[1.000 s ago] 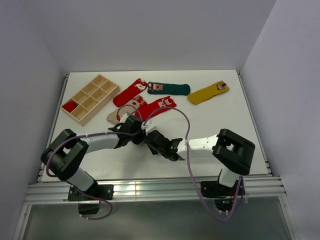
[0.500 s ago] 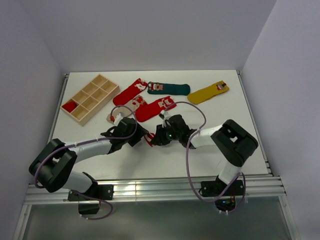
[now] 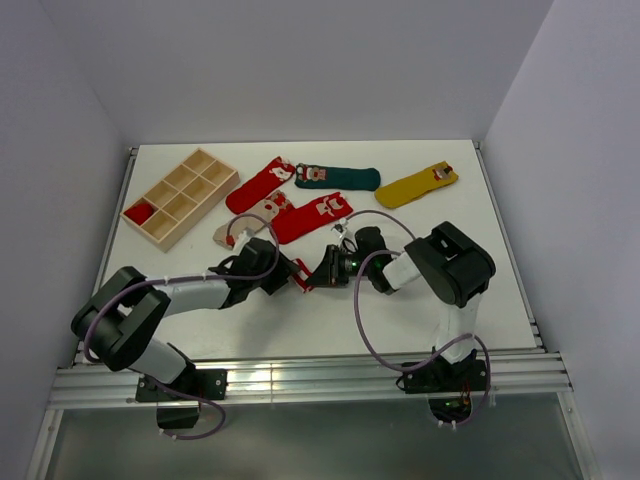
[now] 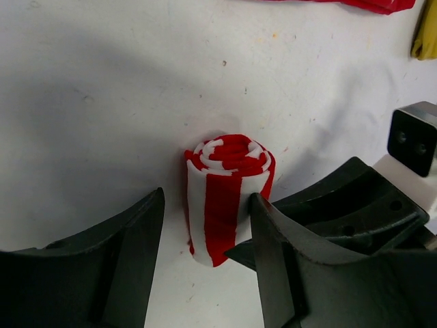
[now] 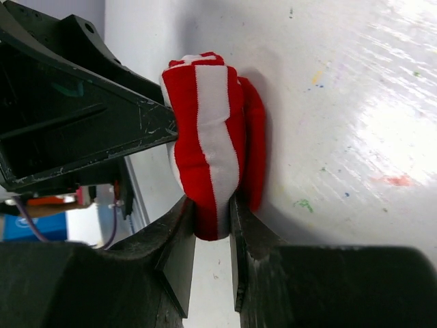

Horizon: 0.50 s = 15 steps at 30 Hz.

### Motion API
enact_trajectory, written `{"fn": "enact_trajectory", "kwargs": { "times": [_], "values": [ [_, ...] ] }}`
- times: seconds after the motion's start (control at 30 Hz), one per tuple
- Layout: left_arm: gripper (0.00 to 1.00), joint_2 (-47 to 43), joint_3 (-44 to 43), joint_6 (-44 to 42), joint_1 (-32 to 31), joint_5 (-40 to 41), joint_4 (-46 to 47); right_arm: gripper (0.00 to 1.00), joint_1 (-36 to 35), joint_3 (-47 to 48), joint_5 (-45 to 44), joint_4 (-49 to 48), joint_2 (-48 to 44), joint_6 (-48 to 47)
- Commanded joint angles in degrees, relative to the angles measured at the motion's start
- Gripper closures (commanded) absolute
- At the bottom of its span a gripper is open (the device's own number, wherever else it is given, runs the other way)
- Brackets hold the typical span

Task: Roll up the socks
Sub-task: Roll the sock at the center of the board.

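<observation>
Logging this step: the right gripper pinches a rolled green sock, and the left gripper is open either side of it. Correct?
Wrong on colour: the rolled sock is red-and-white striped, not green, as the right wrist view shows. The right gripper pinches it, and the left gripper is open either side of it.

Tray (image 3: pixel 180 198): far left on the table (image 3: pixel 450 300).
Flat socks (image 3: pixel 310 216): in a loose row along the far side, right of the tray.
Rolled sock (image 4: pixel 229 198): on the table near the middle, nearer than the row.
Left gripper (image 3: pixel 291 277): left of the rolled sock, a finger on either side.
Right gripper (image 3: pixel 319 275): right of it, with the sock's end between its fingers.
</observation>
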State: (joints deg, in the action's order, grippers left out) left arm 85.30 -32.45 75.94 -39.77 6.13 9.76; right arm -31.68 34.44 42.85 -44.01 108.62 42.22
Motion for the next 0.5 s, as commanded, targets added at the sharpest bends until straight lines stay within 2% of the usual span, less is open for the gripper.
{"fn": "enact_trajectory", "kwargs": {
  "times": [0.0,0.47],
  "values": [
    [0.43,2.15,-1.83,-0.44,-1.1,-1.12,1.49,1.0,0.83,-2.27,0.74,3.67,4.49,2.43],
    [0.42,4.96,-1.3,-2.64,-2.94,-0.86,4.39,1.0,4.17,-2.62,4.35,-1.17,10.56,8.76]
  ]
}}
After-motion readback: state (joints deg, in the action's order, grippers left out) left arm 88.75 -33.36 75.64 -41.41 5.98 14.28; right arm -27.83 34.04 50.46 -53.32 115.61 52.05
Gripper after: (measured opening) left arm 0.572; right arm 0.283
